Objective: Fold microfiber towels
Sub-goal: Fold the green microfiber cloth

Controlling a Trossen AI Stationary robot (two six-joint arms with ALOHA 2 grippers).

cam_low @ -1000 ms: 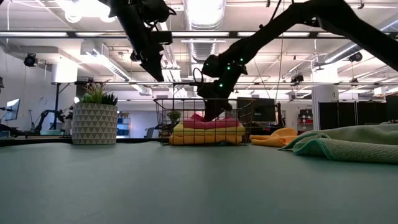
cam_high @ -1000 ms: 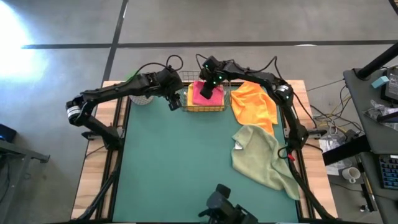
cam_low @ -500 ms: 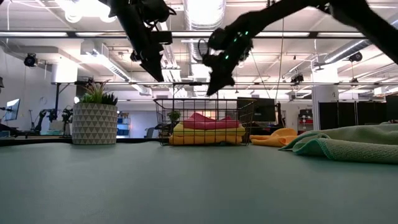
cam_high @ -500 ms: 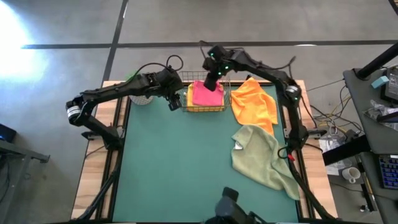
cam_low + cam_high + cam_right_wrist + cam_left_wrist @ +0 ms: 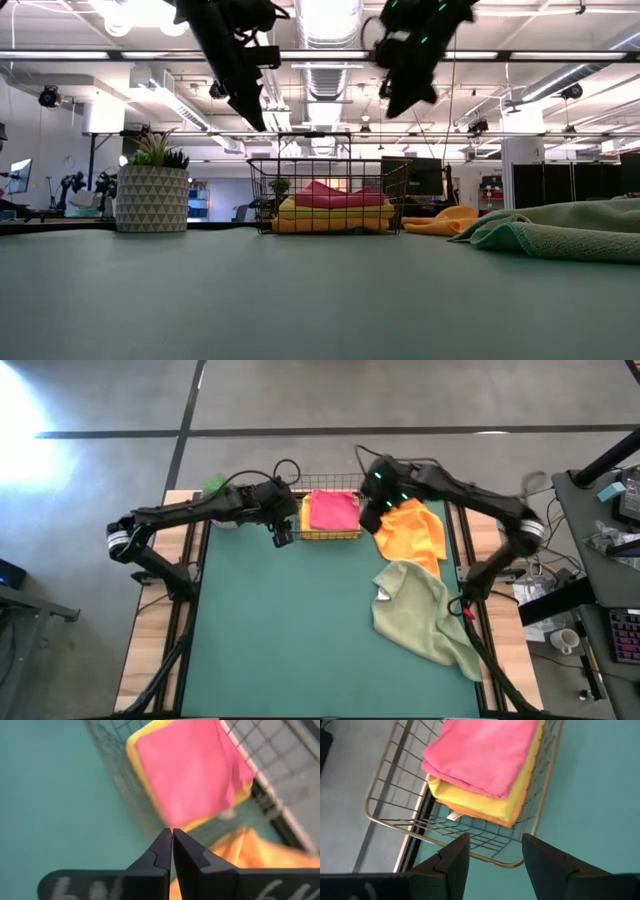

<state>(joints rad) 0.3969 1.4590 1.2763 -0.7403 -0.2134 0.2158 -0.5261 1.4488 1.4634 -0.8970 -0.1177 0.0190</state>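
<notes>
A wire basket (image 5: 331, 532) at the table's far edge holds a folded stack of towels: pink (image 5: 332, 510) on top, yellow (image 5: 496, 800) under it, orange (image 5: 485, 816) at the bottom. An unfolded orange towel (image 5: 412, 528) lies rumpled to the basket's right. A crumpled sage green towel (image 5: 425, 610) lies nearer. My left gripper (image 5: 495, 855) hangs open in the air, just off the basket's left near corner. My right gripper (image 5: 171, 845) is shut and holds nothing. It hangs high between the basket and the orange towel (image 5: 250, 857).
A potted plant (image 5: 152, 190) stands at the far left corner behind my left arm. The green mat (image 5: 290, 630) lies bare from the table's left side to its near edge. The two loose towels take up the right side.
My right gripper, shut all along, has risen from the pink towel in the basket. It has swung toward the table's right edge and now hangs over the orange towel's left edge. The stack stays in the basket.
</notes>
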